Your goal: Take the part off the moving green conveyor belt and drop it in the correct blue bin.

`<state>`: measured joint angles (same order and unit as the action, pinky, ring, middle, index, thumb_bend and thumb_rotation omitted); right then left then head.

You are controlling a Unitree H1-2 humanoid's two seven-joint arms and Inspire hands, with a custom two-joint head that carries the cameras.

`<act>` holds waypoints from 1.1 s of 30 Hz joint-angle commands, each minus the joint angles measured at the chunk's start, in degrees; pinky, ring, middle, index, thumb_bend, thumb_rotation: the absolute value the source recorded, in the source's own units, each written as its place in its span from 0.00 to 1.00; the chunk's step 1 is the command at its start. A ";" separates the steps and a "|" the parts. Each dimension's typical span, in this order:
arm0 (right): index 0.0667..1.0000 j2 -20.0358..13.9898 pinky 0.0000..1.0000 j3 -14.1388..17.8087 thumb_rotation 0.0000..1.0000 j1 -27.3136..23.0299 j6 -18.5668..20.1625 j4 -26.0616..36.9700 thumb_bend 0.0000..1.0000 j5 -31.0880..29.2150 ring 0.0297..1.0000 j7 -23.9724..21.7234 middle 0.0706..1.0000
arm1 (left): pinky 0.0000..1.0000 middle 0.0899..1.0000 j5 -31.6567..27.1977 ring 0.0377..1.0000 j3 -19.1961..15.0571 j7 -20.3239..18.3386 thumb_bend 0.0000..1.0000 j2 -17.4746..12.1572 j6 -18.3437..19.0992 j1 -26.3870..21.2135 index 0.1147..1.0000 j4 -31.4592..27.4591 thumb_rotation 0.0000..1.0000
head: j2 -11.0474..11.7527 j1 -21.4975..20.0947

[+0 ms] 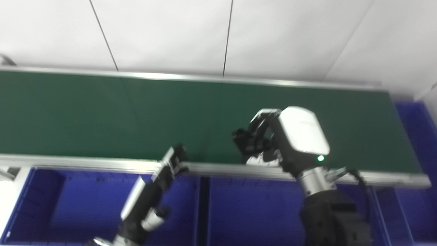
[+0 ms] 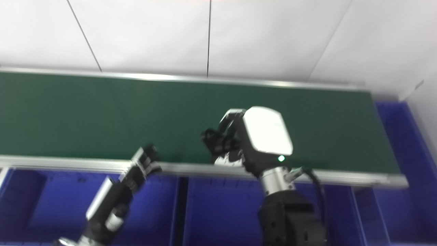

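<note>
Right hand (image 1: 273, 140) is hovering over the green belt (image 1: 102, 112) near edge, fingers curled, grip unclear. Left hand (image 1: 170, 167), state unclear, is reaching the rail above blue bins (image 1: 239, 212).

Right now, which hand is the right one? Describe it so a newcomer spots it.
Find the green conveyor belt running across the picture. Over its near rail sits the right hand, white-backed with a green light and dark curled fingers. The left hand is slimmer, darker and lower.
</note>
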<state>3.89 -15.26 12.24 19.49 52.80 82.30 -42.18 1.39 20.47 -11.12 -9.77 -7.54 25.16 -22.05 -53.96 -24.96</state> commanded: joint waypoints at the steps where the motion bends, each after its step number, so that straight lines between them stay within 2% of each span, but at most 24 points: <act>1: 0.45 1.86 0.16 0.70 0.00 1.34 -4.13 1.60 0.53 0.65 0.20 -0.70 0.43 | 0.86 0.97 -1.28 0.93 -0.36 -0.91 1.00 -0.46 0.94 -0.45 0.99 -2.89 0.95 | -1.10 -0.51; 2: 0.45 2.07 0.16 1.13 0.00 2.81 -4.94 1.61 0.53 0.65 0.20 -0.72 0.43 | 0.86 0.97 -1.28 0.93 -0.61 -1.04 1.00 -0.49 1.62 -0.66 0.99 -3.39 0.95 | -2.17 -0.89; 5: 0.45 2.83 0.15 2.33 0.00 6.34 -6.82 1.57 0.53 0.42 0.19 -0.93 0.43 | 0.84 0.95 -1.33 0.92 -1.13 -1.34 1.00 -0.39 3.21 -1.32 0.97 -4.24 0.95 | -3.13 -1.34; 6: 0.45 3.27 0.15 2.52 0.00 7.61 -7.24 1.00 0.53 0.25 0.19 -0.58 0.43 | 0.84 0.95 -1.46 0.91 -1.29 -1.48 1.00 -0.26 3.92 -1.67 0.97 -4.53 0.94 | -4.27 -1.66; 10: 0.45 4.17 0.17 2.23 0.00 10.39 -8.17 -2.23 0.53 0.02 0.21 1.36 0.43 | 0.84 0.94 -1.89 0.91 -1.63 -1.93 1.00 0.16 5.64 -2.60 0.96 -5.12 0.93 | -5.47 -0.98; 13: 0.45 4.66 0.15 1.77 0.00 11.62 -8.34 -5.60 0.53 0.37 0.20 2.78 0.43 | 0.83 0.93 -1.69 0.91 -1.63 -2.00 1.00 0.52 6.03 -2.81 0.96 -5.10 0.93 | -5.54 -0.80; 16: 0.45 3.83 0.16 1.50 0.00 12.35 -8.56 -8.85 0.53 0.49 0.21 3.68 0.43 | 0.83 0.93 -1.40 0.91 -1.40 -2.06 1.00 0.81 6.13 -2.73 0.96 -4.85 0.93 | -5.12 -0.65; 20: 0.45 2.89 0.19 0.87 0.00 12.98 -8.56 -14.51 0.53 1.21 0.24 7.11 0.43 | 0.83 0.94 -0.98 0.91 -1.14 -2.00 1.00 0.96 6.36 -2.55 0.96 -4.91 0.93 | -4.47 0.10; 23: 0.45 2.18 0.16 0.55 0.00 12.73 -7.75 -19.19 0.53 1.86 0.21 8.09 0.43 | 0.83 0.94 -0.87 0.91 -0.98 -1.95 1.00 1.06 6.10 -2.38 0.96 -4.89 0.92 | -4.32 0.18; 29: 0.45 0.97 0.18 0.04 0.00 11.92 -6.62 -24.47 0.53 2.65 0.25 8.53 0.43 | 0.84 0.94 -0.63 0.91 -0.62 -1.74 1.00 1.48 5.97 -2.10 0.96 -5.00 0.92 | -4.10 0.47; 33: 0.45 0.38 0.19 0.07 0.00 10.84 -6.04 -28.90 0.53 2.31 0.26 11.38 0.43 | 0.84 0.94 -0.11 0.91 -0.44 -1.66 1.00 1.68 5.59 -1.98 0.96 -4.78 0.92 | -3.65 0.66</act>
<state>4.08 -14.83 23.72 12.92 23.68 84.57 -33.33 0.72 19.73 -12.68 -8.29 -0.66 23.11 -24.92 -57.57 -24.35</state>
